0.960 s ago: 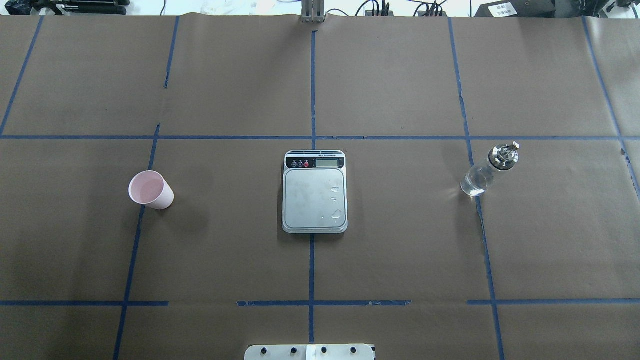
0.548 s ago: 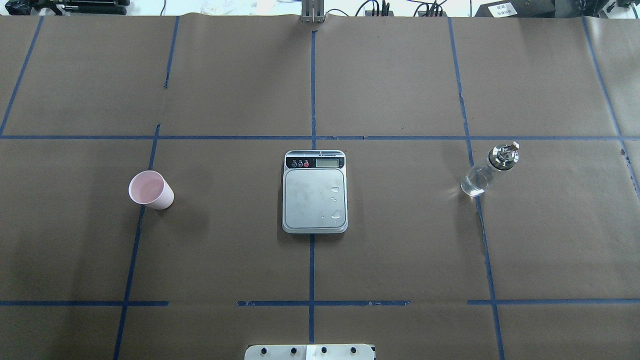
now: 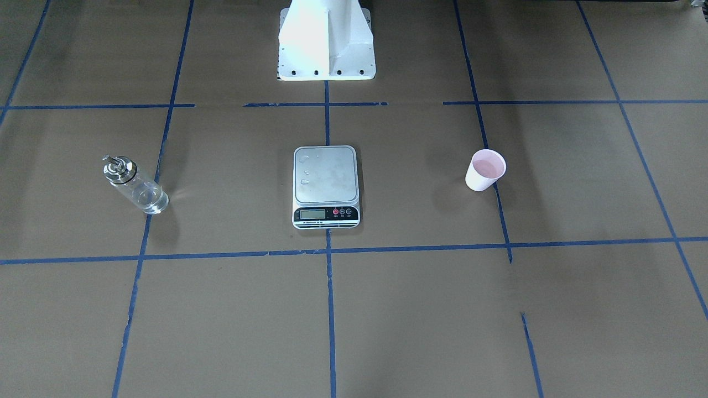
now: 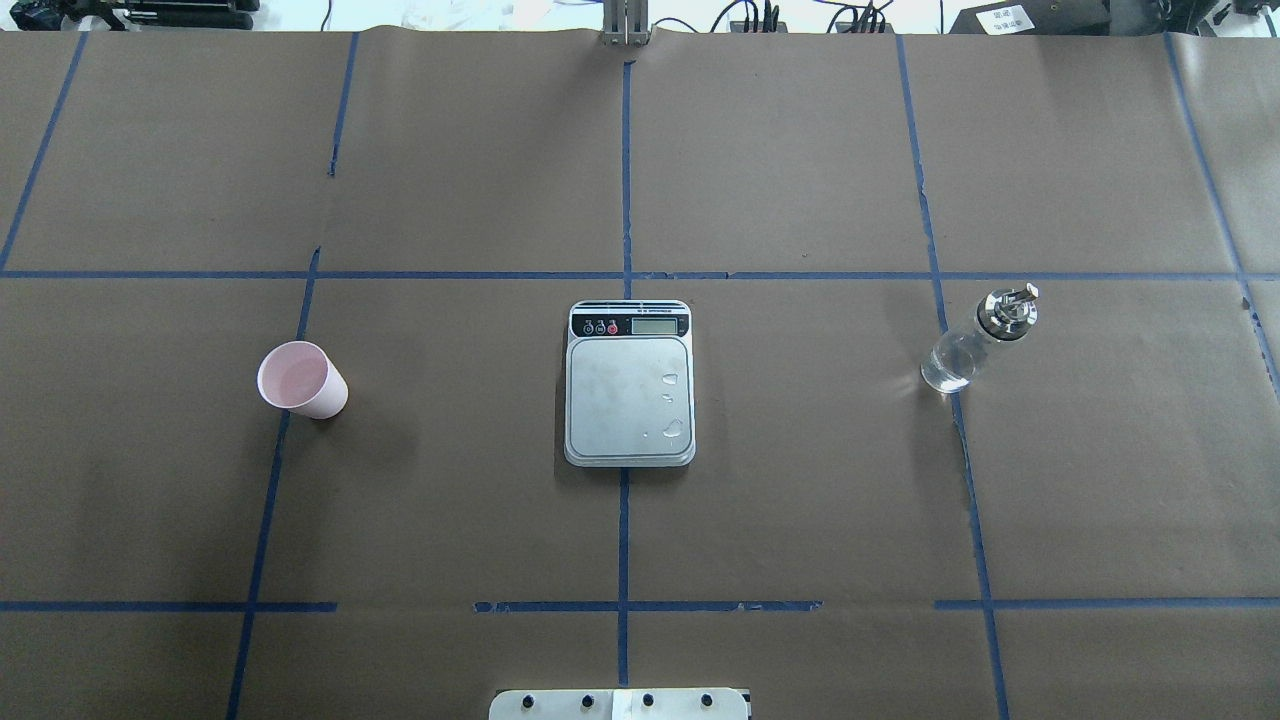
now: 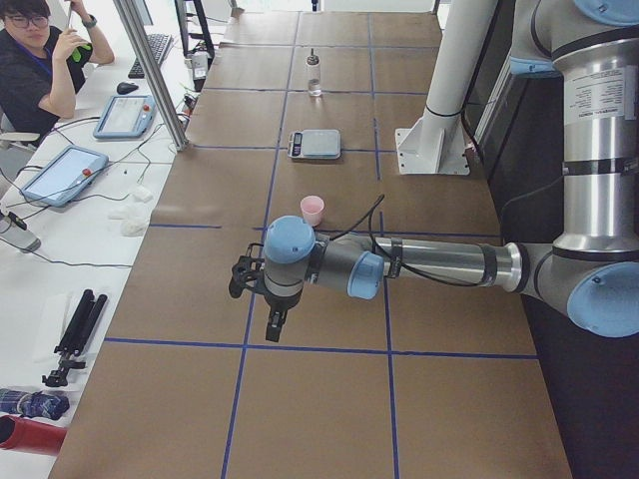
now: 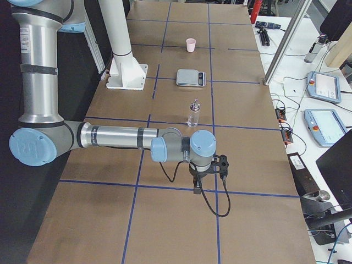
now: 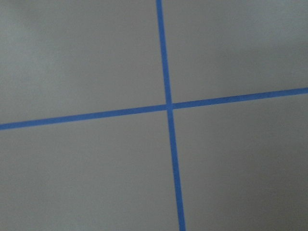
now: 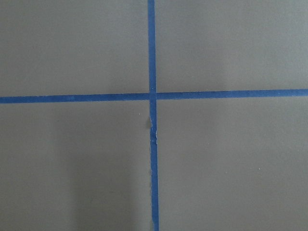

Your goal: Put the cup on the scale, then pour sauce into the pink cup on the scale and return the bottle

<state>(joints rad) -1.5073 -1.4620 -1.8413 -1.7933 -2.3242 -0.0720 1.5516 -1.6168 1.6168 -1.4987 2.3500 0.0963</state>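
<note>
Across the table (image 4: 800,500) nothing is shifting since before: cup (image 4: 301,379) at nine o'clock of scale (image 4: 629,383), bottle (image 4: 978,338) at three; we are hovering left gripper (image 5: 274,326) and right gripper (image 6: 196,190) well clear of the table, and cannot tell their openings.

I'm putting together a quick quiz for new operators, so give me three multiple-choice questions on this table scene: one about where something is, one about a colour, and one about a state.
1. Where is the cup relative to the scale in the overhead view?
A) on its plate
B) on the table, to its left
C) behind it

2. What colour are the tape lines?
A) red
B) blue
C) yellow

3. How is the bottle?
A) lying on its side
B) tipped over the cup
C) standing upright, cap on

Answers:
1. B: the cup stands on the brown paper well left of the scale, apart from it.
2. B: every grid line on the paper is blue.
3. C: the right-side view shows it standing upright with its silver cap on top and nothing gripping it.
</note>
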